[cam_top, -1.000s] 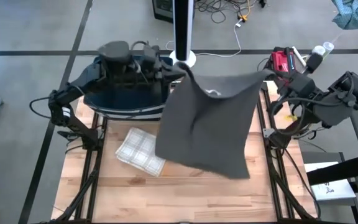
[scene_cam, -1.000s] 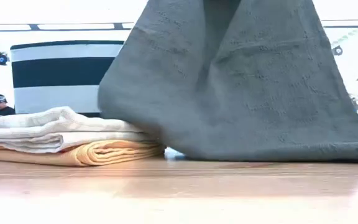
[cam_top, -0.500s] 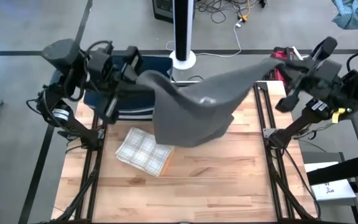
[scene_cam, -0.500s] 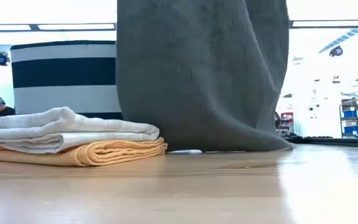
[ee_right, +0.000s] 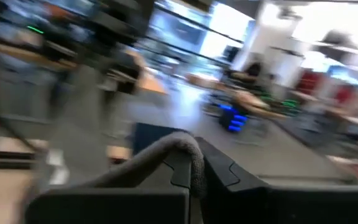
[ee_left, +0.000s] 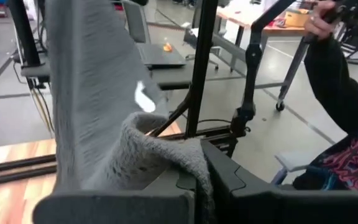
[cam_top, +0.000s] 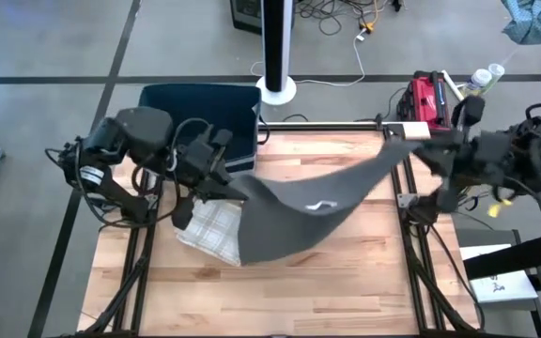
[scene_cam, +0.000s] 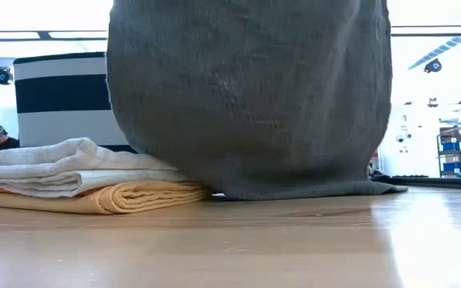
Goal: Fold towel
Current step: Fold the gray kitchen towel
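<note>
Grey towel [cam_top: 299,202] slung between two arms over the wooden counter [cam_top: 346,291]. The left end effector [cam_top: 225,185], above the counter's left side, is clamped on one corner of the cloth; the right end effector [cam_top: 419,153], just off the counter's right edge near the far corner, is pinched tight on the opposite corner. Between them the cloth sags in a deep belly, and in the low view its lower hem [scene_cam: 294,190] drags on the counter surface.

The sag and loose folds suggest a soft, limp, fairly thick fabric, light for its bulk, offering no stiffness; it should drape wherever it is unsupported. Corners or the top edge appear the sound places to hold, as both wrist views show cloth bunched over the fingers [ee_left: 185,162] [ee_right: 188,158].

A stack of folded towels [cam_top: 209,230], cream check over tan, lies at the counter's left side, partly covered by the grey cloth. The right wrist view is smeared, so detail there is unreadable. A person's sleeve [ee_left: 340,93] shows beyond the counter.
</note>
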You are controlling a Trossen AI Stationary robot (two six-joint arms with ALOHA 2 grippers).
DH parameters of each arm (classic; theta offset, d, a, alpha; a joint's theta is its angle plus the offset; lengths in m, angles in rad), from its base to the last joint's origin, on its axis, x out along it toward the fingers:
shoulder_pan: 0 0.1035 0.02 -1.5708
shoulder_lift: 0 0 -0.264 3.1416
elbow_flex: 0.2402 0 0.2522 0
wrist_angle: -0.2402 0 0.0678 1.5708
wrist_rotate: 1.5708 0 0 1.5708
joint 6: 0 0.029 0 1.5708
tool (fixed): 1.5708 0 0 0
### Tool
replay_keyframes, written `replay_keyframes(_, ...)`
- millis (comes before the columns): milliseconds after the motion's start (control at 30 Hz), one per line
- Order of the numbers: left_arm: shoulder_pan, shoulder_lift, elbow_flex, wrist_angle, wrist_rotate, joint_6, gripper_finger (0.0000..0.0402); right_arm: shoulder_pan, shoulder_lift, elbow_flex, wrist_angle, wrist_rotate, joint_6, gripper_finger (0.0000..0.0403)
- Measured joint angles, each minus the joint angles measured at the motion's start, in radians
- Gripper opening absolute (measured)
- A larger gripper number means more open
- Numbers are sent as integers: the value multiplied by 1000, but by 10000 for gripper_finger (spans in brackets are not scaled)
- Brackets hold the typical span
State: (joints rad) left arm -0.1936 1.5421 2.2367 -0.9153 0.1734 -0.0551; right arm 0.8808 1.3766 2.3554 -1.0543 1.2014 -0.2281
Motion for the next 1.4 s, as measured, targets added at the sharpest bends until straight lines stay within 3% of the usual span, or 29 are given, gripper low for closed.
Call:
replay_keyframes(200, -30, -6, -16, 70, 1, 4, 0, 111, 2, 0, 59, -204, 47, 2)
replay_keyframes(333, -49, -6, -17, 144, 64, 29, 0, 160, 2, 0, 65, -263, 75, 2)
replay_keyframes(467, -69, -6, -26, 228, 140, 80, 0, 181, 7, 0, 65, -274, 97, 2)
replay_keyframes(667, -82, -6, -14, 312, 203, 158, 0, 184, 18, 0, 128, -495, 47, 2)
replay_keyframes(733, -82, -9, -6, 319, 204, 162, 0, 184, 18, 0, 139, -500, 36, 2)
replay_keyframes(900, -82, -13, -13, 295, 196, 141, 0, 184, 16, 0, 60, -425, 121, 2)
replay_keyframes(1133, -71, -14, -65, 237, 103, 149, 0, 176, 17, 0, -249, -263, 322, 2)
replay_keyframes(1300, 9, -19, -172, 239, -65, 182, 0, 117, 17, -11, -505, 59, 489, 2)
replay_keyframes(1400, 114, -16, -280, 332, -76, 156, 0, 34, 4, -47, -490, 184, 510, 2)
